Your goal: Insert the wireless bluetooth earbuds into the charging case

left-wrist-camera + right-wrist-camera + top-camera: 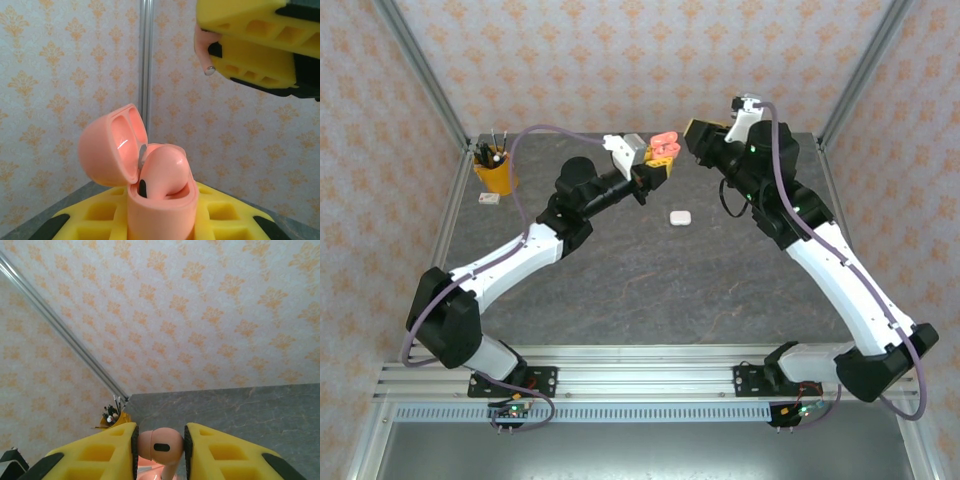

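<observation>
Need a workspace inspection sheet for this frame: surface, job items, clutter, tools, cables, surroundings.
Surface: grey stone-look table top.
Job's things: coral-pink case open, lid tipped back, one seated earbud inside; second pink earbud above it, apart; white case lying on the table.
Clutter: yellow pen cup far left; small white-and-red item beside it.
Grippers: left tool shut on the coral-pink case; right tool shut on the second pink earbud.
Cables: left purple cable and right purple cable, each routed along its arm.
Surroundings: wallpapered walls; aluminium posts.
</observation>
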`<state>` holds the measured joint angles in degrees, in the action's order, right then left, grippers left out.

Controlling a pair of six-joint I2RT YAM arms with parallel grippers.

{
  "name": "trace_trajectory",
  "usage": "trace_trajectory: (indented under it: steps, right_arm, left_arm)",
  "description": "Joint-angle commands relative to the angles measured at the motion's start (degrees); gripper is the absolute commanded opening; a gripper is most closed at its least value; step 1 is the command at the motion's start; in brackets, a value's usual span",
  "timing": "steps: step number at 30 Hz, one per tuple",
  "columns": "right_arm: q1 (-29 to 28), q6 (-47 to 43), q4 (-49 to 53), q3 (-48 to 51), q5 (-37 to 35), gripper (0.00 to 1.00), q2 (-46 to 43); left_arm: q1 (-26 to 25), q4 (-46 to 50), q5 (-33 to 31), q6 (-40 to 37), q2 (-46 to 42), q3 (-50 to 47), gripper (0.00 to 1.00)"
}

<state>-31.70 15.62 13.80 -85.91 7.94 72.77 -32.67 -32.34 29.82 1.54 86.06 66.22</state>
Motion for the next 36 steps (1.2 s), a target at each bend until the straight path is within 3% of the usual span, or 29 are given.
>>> trace_trajectory:
  steps: [1,29,36]
  right_arm:
    - [0.1,-2.0,-2.1,-0.7,4.0,0.30,0.9]
    - [0.2,-3.6,-1.0,-1.5,6.4,0.27,4.5]
    - [0.2,-7.6,0.4,-1.2,6.3,0.25,4.4]
  left_arm:
    - [-0.6,-2.3,1.2,0.4,0.6,2.9,0.00]
    - [-0.7,-1.9,1.6,0.4,0.5,3.6,0.00]
    - [-0.6,-1.8,1.5,0.3,0.7,3.7,0.00]
